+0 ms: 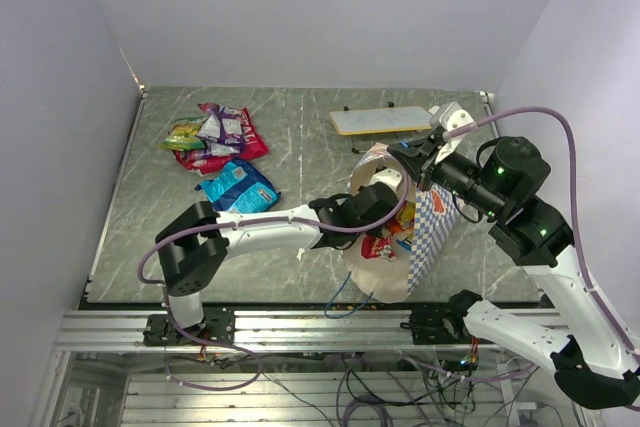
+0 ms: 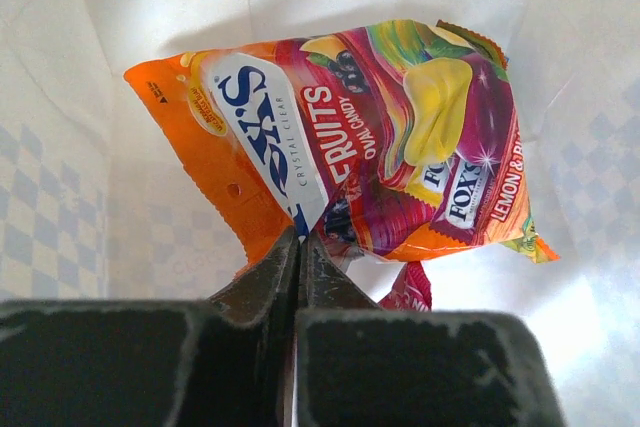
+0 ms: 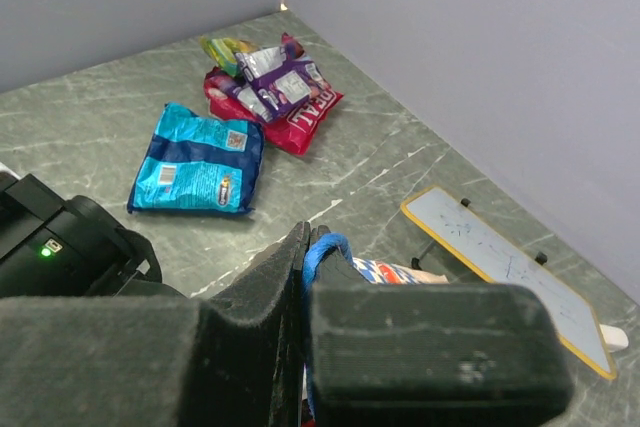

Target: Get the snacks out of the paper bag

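The paper bag (image 1: 430, 232) stands open at the table's front right. My left gripper (image 1: 385, 197) reaches inside it and is shut on the edge of an orange candy packet (image 2: 330, 137), its tips (image 2: 300, 239) pinching the lower corner. A red packet (image 2: 410, 287) lies beneath it against the bag's cream wall (image 2: 150, 7). My right gripper (image 1: 412, 162) is at the bag's rim, shut (image 3: 312, 239) on a blue cord handle (image 3: 328, 247). A blue packet (image 1: 237, 187) and a pile of red, purple and green packets (image 1: 215, 137) lie on the table at the left.
A flat cream board (image 1: 385, 120) on black feet stands behind the bag; it also shows in the right wrist view (image 3: 510, 267). The second blue handle (image 1: 345, 297) hangs near the table's front edge. Walls close the table at left, back and right.
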Controlling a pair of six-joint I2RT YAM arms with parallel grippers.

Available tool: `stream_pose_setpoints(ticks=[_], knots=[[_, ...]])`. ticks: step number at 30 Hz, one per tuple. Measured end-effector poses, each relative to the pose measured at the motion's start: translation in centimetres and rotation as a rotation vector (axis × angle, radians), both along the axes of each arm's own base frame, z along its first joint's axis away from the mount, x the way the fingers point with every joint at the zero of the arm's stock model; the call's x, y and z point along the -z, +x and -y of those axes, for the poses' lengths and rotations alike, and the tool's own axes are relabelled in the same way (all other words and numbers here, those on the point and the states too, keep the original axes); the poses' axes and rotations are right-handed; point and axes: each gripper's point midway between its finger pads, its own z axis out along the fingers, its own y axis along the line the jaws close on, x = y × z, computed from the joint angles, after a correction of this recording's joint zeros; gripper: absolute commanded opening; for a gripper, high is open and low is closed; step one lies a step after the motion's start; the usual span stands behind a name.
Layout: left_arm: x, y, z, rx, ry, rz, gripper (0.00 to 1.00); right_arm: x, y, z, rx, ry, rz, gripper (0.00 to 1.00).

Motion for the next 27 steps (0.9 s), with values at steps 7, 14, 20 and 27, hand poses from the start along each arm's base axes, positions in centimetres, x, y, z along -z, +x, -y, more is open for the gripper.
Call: stream_pose_setpoints(ticks=[7,14,20,27], knots=[[-1.1,0.7,0.1,-0.02,-0.022,0.0,0.07,-0.3,0.2,0.0,0.017,0.032,-0.006,0.0],[0.5,1.1,1.9,-0.023,-0.1,-0.001,0.1,0.0,0.2,0.2,0.028,0.037,-0.028,0.0],[7.8,0.5,1.5,-0.044,-0.008,-0.085,0.29,0.2,-0.1,0.4,0.029,0.034,-0.037,0.0],[8.4,0.7,1.8,-0.075,-0.044,-0.126,0.71,0.1,-0.7,0.8,0.028,0.035,-0.035,0.0]])
